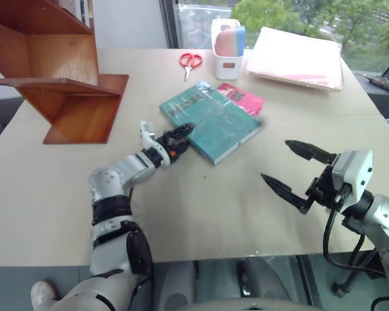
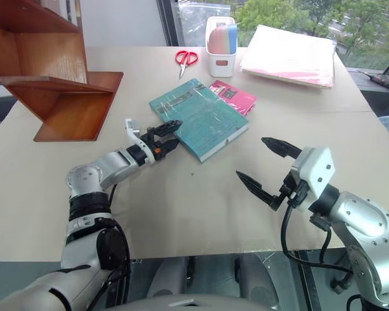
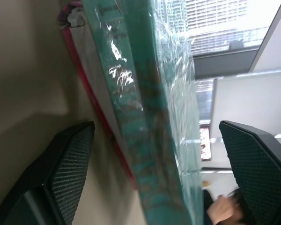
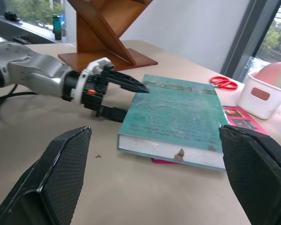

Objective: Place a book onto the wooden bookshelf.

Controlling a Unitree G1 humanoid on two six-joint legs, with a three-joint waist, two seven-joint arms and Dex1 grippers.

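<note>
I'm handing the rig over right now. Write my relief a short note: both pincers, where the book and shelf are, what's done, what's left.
Left pincer: open, fingers straddling the near left edge of the book, one above the cover, one beside the spine; not closed on it.
Right pincer: open, holding nothing, over bare table to the right of the book.
Book: flat on the table, lying partly on a pink book.
Wooden bookshelf: at the table's far left.
Done: left approach.
Left: grasp, lift, place on shelf.
</note>
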